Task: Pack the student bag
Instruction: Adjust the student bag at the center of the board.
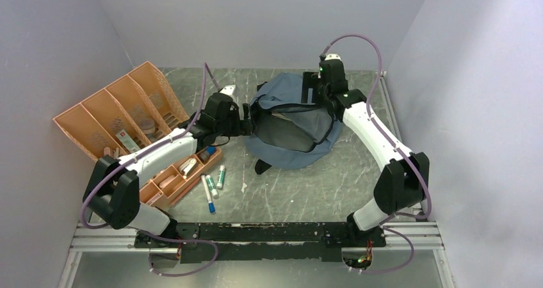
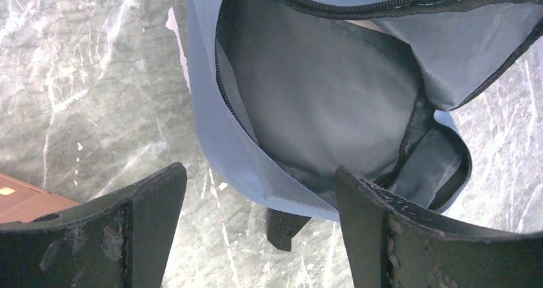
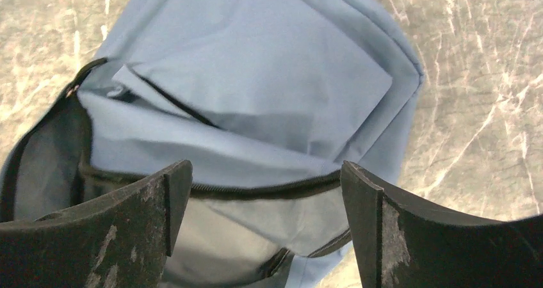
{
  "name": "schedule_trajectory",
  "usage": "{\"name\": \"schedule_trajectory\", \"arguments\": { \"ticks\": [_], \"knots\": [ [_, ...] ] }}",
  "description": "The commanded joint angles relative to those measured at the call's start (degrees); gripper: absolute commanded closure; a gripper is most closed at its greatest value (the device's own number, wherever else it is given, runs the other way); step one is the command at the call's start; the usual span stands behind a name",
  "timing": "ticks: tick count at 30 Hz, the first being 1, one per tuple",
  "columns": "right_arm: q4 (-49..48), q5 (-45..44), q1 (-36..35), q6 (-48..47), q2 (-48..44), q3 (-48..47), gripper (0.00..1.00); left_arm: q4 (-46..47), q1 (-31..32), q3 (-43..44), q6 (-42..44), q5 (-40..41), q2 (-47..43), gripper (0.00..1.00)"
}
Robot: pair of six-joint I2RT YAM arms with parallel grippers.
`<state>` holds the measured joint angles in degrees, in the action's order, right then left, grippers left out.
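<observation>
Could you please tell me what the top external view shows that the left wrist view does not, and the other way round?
Only the top external view shows both arms, the right gripper over the student bag, the orange compartment rack and the markers. Only the left wrist view shows, close up, the black-bound seam inside the grey lining. Both show the bag unzipped and gaping, its black strap end, the left gripper with jaws open, and the marbled table.
</observation>
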<state>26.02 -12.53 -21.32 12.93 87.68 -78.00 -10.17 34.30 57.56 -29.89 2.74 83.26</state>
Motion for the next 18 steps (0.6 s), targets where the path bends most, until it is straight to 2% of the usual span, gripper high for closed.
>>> {"name": "schedule_trajectory", "arguments": {
  "ticks": [1,6,10,18],
  "knots": [
    [-1.3,5.1,2.4,-5.3,3.8,-4.0,0.10,-0.8,0.9,0.5,-2.0,1.3,0.7,0.13],
    [-7.4,16.2,2.7,-16.1,2.5,-0.6,0.13,-1.2,0.9,0.7,-1.9,-0.1,1.4,0.18],
    [-11.5,17.9,2.6,-19.6,0.5,2.1,0.19,-2.0,0.9,1.1,-1.4,-0.6,1.5,0.19],
    [-18.6,26.5,2.6,-35.1,-5.4,12.0,0.28,-2.0,0.9,0.4,-1.7,-1.2,0.8,0.20]
  ]
}}
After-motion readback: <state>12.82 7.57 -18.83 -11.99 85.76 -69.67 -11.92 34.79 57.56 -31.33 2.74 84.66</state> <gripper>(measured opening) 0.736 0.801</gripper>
